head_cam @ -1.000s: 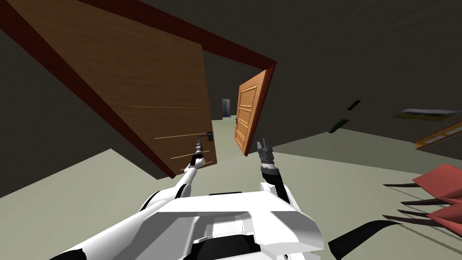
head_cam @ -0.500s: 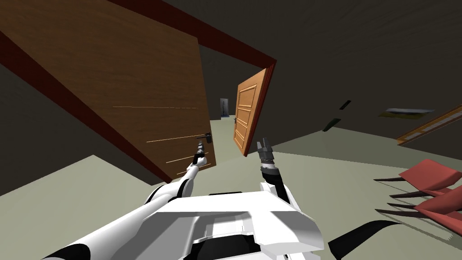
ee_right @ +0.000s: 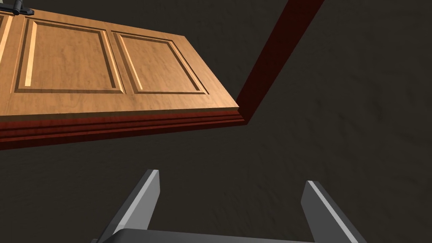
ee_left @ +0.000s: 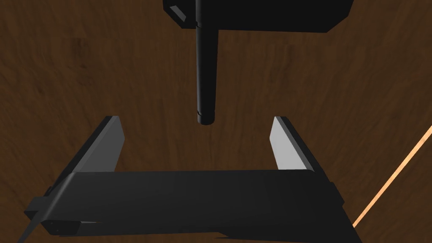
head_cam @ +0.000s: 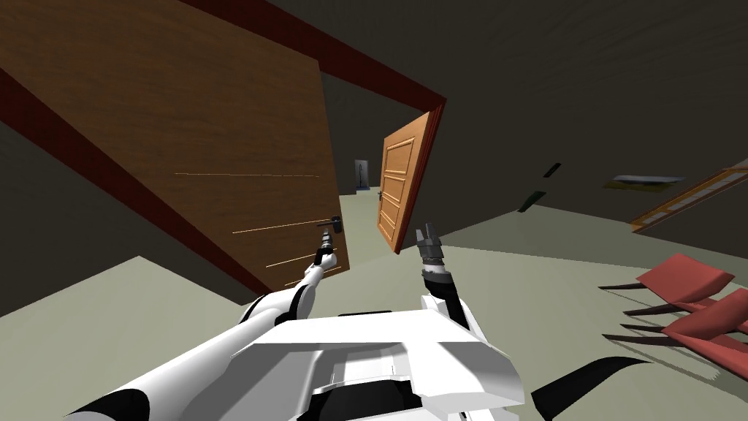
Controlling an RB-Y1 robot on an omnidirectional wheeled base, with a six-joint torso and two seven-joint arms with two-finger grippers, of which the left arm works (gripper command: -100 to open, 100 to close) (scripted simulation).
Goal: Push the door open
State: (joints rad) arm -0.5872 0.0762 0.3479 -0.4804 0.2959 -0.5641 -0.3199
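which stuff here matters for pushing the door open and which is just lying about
For the job:
- dark door
- its black handle
- left gripper, open, just short of the handle's tip

Just there:
- light panelled door, ajar further on
- right gripper, open, idle
- red chairs, off to the right

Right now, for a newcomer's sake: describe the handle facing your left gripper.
Start at the large dark brown door on the left. Near its free edge a black lever handle sits beyond the open left gripper. The other door is lighter, panelled.
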